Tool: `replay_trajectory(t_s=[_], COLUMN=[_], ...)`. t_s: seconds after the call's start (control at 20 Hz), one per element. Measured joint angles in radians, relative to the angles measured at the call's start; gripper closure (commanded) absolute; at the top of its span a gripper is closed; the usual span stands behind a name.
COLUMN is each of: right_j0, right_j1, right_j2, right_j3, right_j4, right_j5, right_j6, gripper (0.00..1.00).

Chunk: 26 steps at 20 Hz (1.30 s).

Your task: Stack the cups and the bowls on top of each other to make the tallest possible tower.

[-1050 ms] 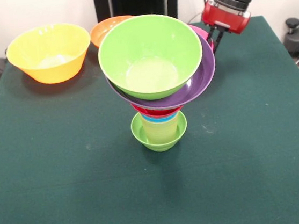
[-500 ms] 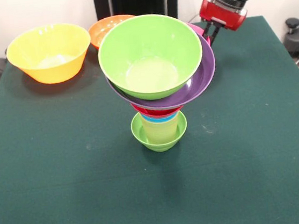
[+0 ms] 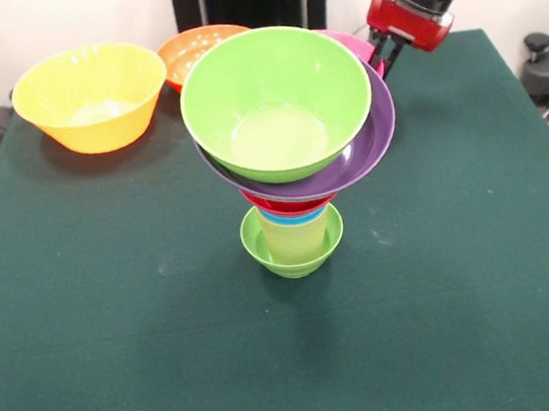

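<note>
Tower (image 3: 290, 164) stands mid-table: small lime bowl (image 3: 294, 253) as base, pale yellow cup (image 3: 296, 238) in it, blue and red rims above, then the purple bowl (image 3: 372, 145) tilted with the green bowl (image 3: 276, 101) on top. I see the gripper (image 3: 382, 54) at the pink bowl (image 3: 356, 45) just behind the tower; can't tell its state. Yellow bowl (image 3: 89, 96) and orange bowl (image 3: 190, 51) sit far left.
</note>
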Motion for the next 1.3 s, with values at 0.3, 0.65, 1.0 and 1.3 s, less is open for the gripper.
replay_trajectory(t_s=[0.3, 0.65, 1.0, 1.3], right_j0=[0.021, 0.03, 0.03, 0.03], right_j1=[0.001, 0.001, 0.001, -0.003], right_j2=[0.0, 0.0, 0.003, 0.006], right_j3=[-0.036, -0.081, -0.116, -0.139], right_j4=[0.012, 0.032, 0.048, 0.07], right_j5=[0.077, 0.128, 0.145, 0.162], right_j6=[0.0, 0.0, 0.0, 0.0], gripper=[1.0, 1.0, 1.0, 1.0])
